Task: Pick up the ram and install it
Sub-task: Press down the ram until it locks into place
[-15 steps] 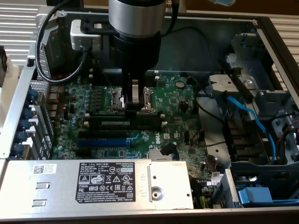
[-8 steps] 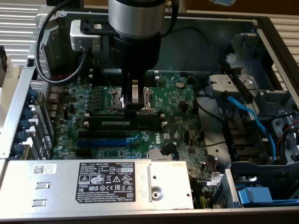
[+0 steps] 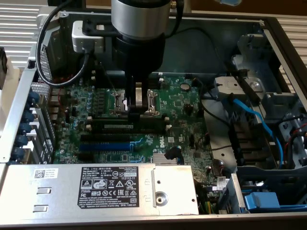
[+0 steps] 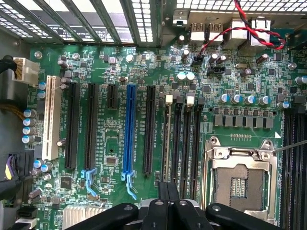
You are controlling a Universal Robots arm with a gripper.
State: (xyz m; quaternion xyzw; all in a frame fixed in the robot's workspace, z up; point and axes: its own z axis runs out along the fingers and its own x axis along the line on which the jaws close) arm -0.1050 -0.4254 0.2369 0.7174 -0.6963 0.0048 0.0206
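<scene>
The ram [image 3: 120, 125], a dark-green stick with a small whitish label, sits lengthwise in one of the long black slots on the motherboard [image 3: 184, 103]. The wrist view shows it edge-on [image 4: 167, 139], in the slot nearest the blue expansion slot [image 4: 128, 129]. My gripper [image 3: 135, 110] hangs straight down over the slots, just beside the ram's middle. Its black fingers [image 4: 158, 211] are pressed together with nothing visible between them, the tips [image 4: 168, 190] beside the ram's middle. Whether the tips touch the stick I cannot tell.
The open CPU socket [image 4: 240, 182] lies right beside the memory slots. A silver power supply [image 3: 110, 184] with a black label spans the near side. Blue cables [image 3: 259, 124] and drive bays fill the exterior view's right. Red and black wires [image 4: 244, 28] cross near the rear ports.
</scene>
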